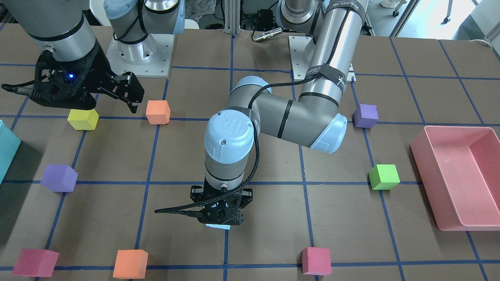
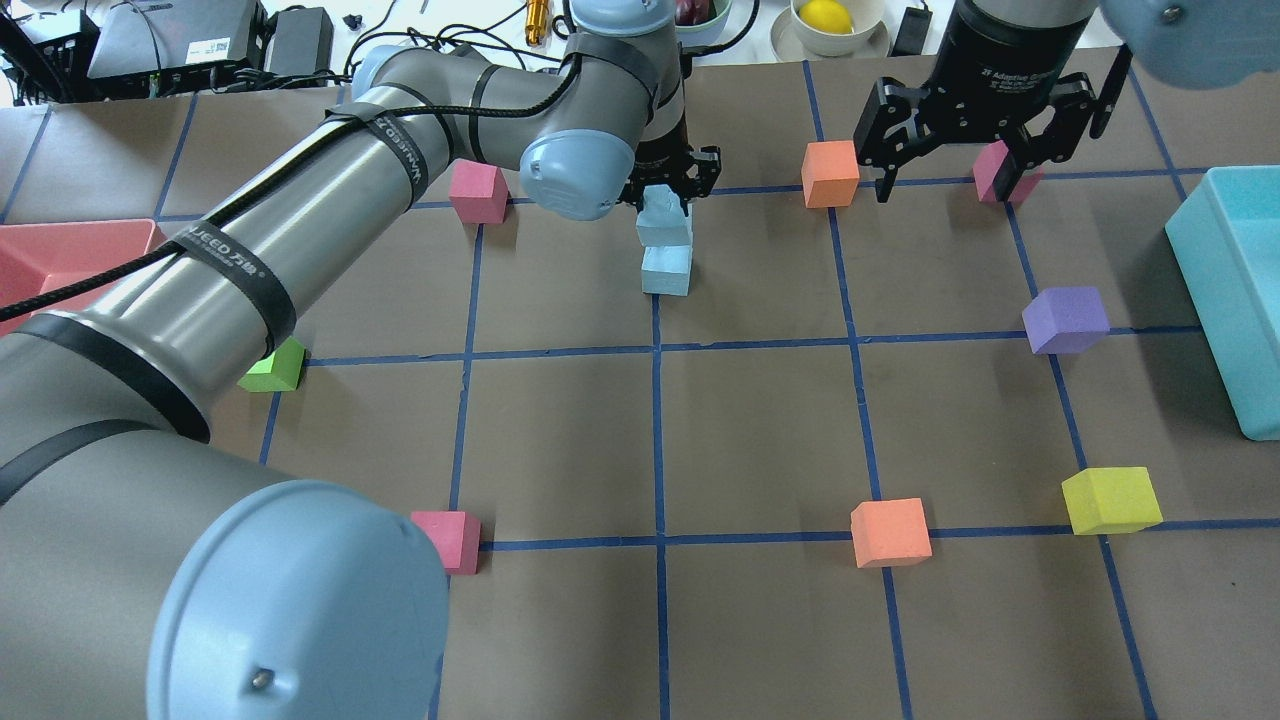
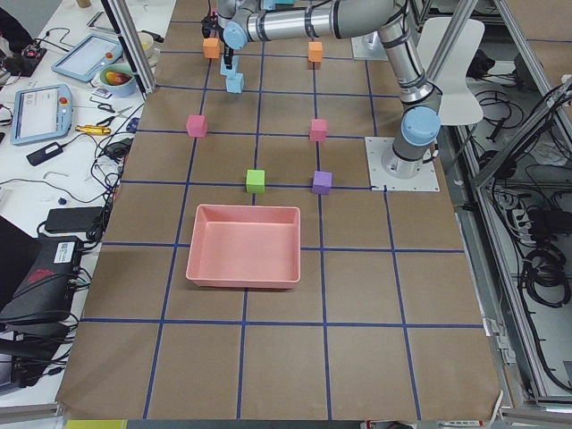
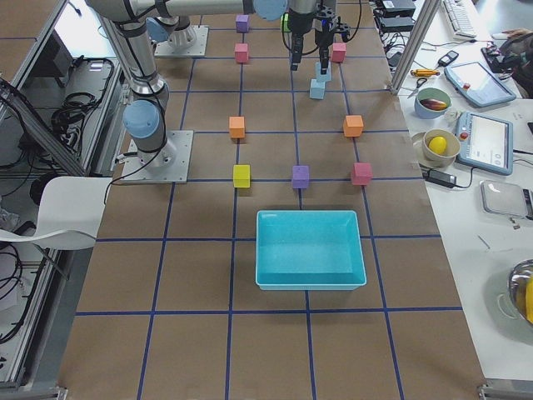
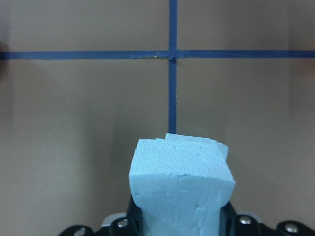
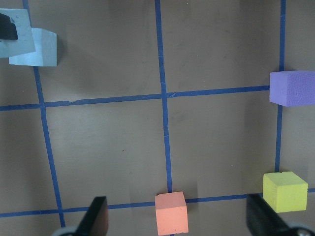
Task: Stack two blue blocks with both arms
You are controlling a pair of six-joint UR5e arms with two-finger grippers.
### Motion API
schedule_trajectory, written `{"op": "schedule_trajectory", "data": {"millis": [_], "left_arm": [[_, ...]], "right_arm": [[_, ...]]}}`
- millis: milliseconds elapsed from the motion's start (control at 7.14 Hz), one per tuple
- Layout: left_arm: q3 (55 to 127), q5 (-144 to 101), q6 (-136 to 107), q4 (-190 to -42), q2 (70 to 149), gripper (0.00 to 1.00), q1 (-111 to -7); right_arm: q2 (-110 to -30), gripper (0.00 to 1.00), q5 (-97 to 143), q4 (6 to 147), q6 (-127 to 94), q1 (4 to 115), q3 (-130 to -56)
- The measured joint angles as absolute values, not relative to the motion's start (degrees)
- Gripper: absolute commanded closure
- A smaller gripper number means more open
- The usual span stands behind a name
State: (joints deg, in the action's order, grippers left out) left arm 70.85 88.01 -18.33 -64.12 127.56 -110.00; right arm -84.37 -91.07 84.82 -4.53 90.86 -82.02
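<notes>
My left gripper (image 2: pixel 665 188) is shut on a pale blue block (image 2: pixel 665 222) and holds it straight over the second blue block (image 2: pixel 667 270), which stands on the table near a tape crossing. I cannot tell whether the two touch. In the left wrist view the held block (image 5: pixel 181 182) fills the jaws, and the lower block's edge (image 5: pixel 222 149) peeks out behind it. In the front-facing view the left gripper (image 1: pixel 218 217) hides all but a sliver of blue (image 1: pixel 217 226). My right gripper (image 2: pixel 955 170) is open and empty, high above the far right of the table. Both blue blocks also show in its wrist view (image 6: pixel 30 46).
An orange cube (image 2: pixel 829 173) and a yellow cube lie below the right gripper. Two purple cubes, an orange cube (image 2: pixel 889 532), three pink cubes (image 2: pixel 478 192) and a green cube (image 2: pixel 273 366) lie around. The teal bin (image 2: pixel 1232 300) stands right, the pink bin (image 1: pixel 453 175) left.
</notes>
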Motion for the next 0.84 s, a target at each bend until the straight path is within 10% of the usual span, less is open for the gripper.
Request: {"op": "schedule_trajectory", "data": {"millis": [560, 840], "left_arm": [[69.99, 88.13, -17.81, -68.73, 128.08, 0.43, -110.30], [69.93, 88.03, -18.24, -68.93, 128.45, 0.00, -110.30]], "right_arm": [[-84.33, 0.00, -91.02, 84.48, -4.46, 90.70, -82.31], [-84.25, 0.00, -90.69, 84.27, -4.41, 90.44, -82.35]]}}
